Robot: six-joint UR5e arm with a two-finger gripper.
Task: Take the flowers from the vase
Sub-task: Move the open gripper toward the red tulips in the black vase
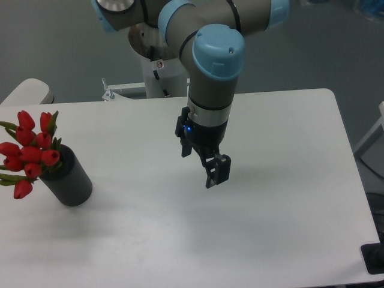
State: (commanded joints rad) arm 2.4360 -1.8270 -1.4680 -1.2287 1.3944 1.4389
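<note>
The flowers (30, 151), a bunch of red tulip buds with green leaves, stand in the vase (71, 180), a dark grey cylinder at the left edge of the white table (282, 198). The buds lean out to the left over the vase's rim. My gripper (217, 170) hangs from the arm over the middle of the table, well to the right of the vase and clear of it. Its two dark fingers point down, stand slightly apart and hold nothing.
The robot's base and a white mount (159, 78) stand behind the table's far edge. A rounded white object (27, 93) sits at the far left corner. A dark object (373, 258) shows past the table's right front corner.
</note>
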